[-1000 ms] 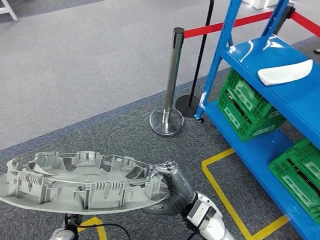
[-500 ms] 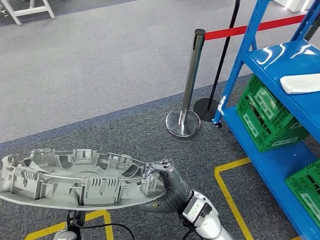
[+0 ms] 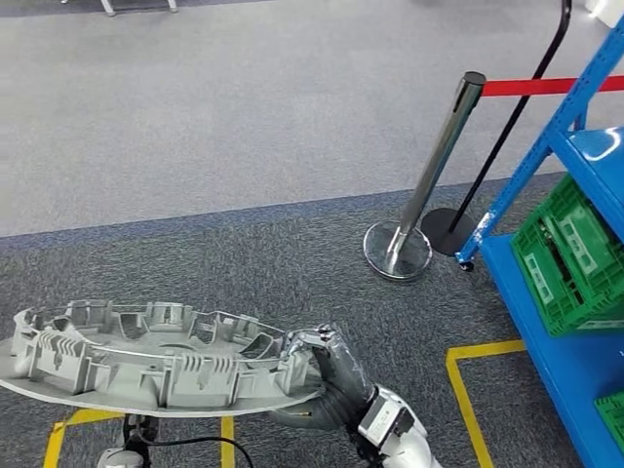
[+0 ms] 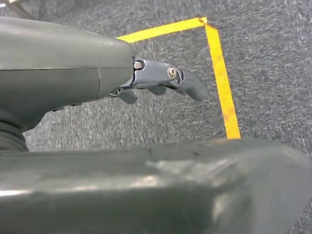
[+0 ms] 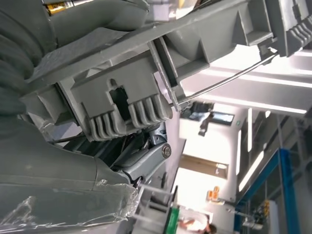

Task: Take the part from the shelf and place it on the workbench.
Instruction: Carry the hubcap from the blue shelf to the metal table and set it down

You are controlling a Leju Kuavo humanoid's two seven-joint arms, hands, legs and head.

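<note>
- Part [image 3: 147, 356]: long grey moulded plastic panel, ribbed and pocketed on top w/ a thin flat flange round the edge, was carried roughly level above the grey carpet [image 3: 294, 253], clear of the blue shelf [image 3: 559, 322] at the right.
- Right hand [image 3: 328, 366] held the panel's right end; fingers [image 3: 309, 339] curled over the ribbed rim, rest of the hand under the flange.
- Left hand [image 4: 162, 80]: seen in the wrist view just beside a smooth grey face, prob. the panel's underside. Fingers stretched out over the yellow floor tape [image 4: 221, 73], wrapped on nothing visible. Contact w/ the panel: couldn't tell.
- Handling, as a guess: stiff but thin, light for its size. Long span would likely sag or twist if held by one end only.
- Smooth flange looked slippery; ribs and pockets looked the surer hold.
- Best grip prob. both ends, thumbs on the ribs, panel kept level.
- Thin clips and tabs along the rim looked breakable, so set it down flat, not on an edge.
</note>
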